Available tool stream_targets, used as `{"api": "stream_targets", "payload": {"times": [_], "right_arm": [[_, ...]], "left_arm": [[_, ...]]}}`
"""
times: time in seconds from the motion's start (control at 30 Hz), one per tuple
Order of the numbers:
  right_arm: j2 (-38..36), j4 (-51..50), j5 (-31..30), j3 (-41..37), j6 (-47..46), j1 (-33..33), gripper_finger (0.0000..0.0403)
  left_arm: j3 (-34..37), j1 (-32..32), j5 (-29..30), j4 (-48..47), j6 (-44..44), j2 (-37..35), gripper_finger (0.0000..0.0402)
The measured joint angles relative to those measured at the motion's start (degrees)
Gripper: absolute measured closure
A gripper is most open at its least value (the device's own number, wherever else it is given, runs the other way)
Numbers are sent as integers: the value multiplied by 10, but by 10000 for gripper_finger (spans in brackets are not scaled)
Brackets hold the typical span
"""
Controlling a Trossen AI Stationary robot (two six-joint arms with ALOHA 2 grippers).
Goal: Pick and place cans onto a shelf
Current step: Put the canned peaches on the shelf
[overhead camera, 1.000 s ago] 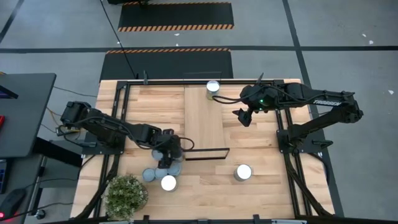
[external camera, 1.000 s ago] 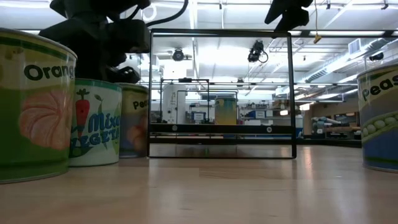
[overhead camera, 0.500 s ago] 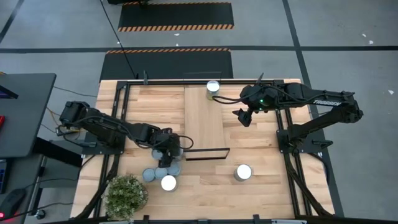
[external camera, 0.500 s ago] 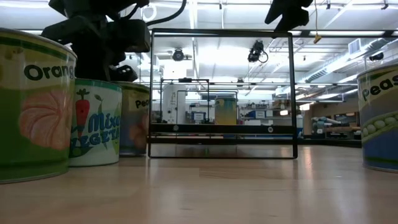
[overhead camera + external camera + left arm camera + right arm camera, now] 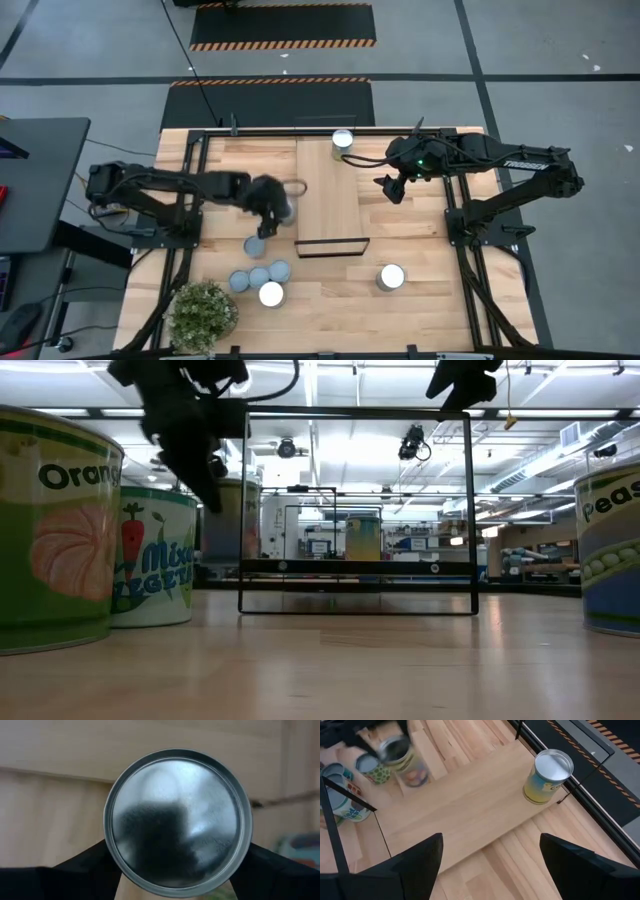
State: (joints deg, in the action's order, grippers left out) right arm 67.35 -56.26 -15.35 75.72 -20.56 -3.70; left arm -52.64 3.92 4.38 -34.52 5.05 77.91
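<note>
My left gripper [image 5: 270,208] hangs over the table's left half, just left of the shelf [image 5: 328,190], shut on a can [image 5: 177,820] whose silvery top fills the left wrist view. In the low view this can [image 5: 230,520] floats above the tabletop. Several cans [image 5: 262,280] stand on their bases at the near left, and one more [image 5: 255,247] stands a little farther in. One can [image 5: 343,140] stands on the shelf's far end. A lone can [image 5: 391,277] stands on the table at the near right. My right gripper [image 5: 393,190] hovers open beside the shelf's right edge. My left gripper pinches the can between its two fingers [image 5: 85,870], one on each opposite side of the wall just under the top rim [image 5: 112,852]. The fingers slant down from above. The can is lifted clear of the table, roughly upright.
A bushy potted plant [image 5: 203,313] sits at the near left corner. The shelf's thin black frame [image 5: 330,246] rises at its near end. Black rails [image 5: 190,200] run along both table sides. The shelf board between the frame and the far can is bare wood.
My left gripper has risen from the cluster of cans at the near left and swung toward the far edge and the shelf, carrying one can. That can stood on the table a second ago and now hangs clear. The other cans have stayed put.
</note>
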Motion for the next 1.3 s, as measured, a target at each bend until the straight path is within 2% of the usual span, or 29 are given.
{"api": "stream_targets", "payload": {"times": [0.23,0.4,0.7,0.9,1.13,1.3], "right_arm": [[0,1,0,0,-2,0,63],[0,6,7,0,-10,2,63],[-2,-3,15,0,19,35,63],[-22,-10,-19,0,58,42,64],[-48,9,-73,0,26,23,64],[-46,28,-76,0,8,13,64]], "left_arm": [[-79,112,-31,-3,-71,21,104],[-157,171,-56,2,-105,79,104],[-325,211,-58,-5,-122,244,104],[-423,223,-57,-88,-165,323,104],[-436,237,-59,-121,-303,334,104],[-436,271,-74,-121,-353,334,104]]}}
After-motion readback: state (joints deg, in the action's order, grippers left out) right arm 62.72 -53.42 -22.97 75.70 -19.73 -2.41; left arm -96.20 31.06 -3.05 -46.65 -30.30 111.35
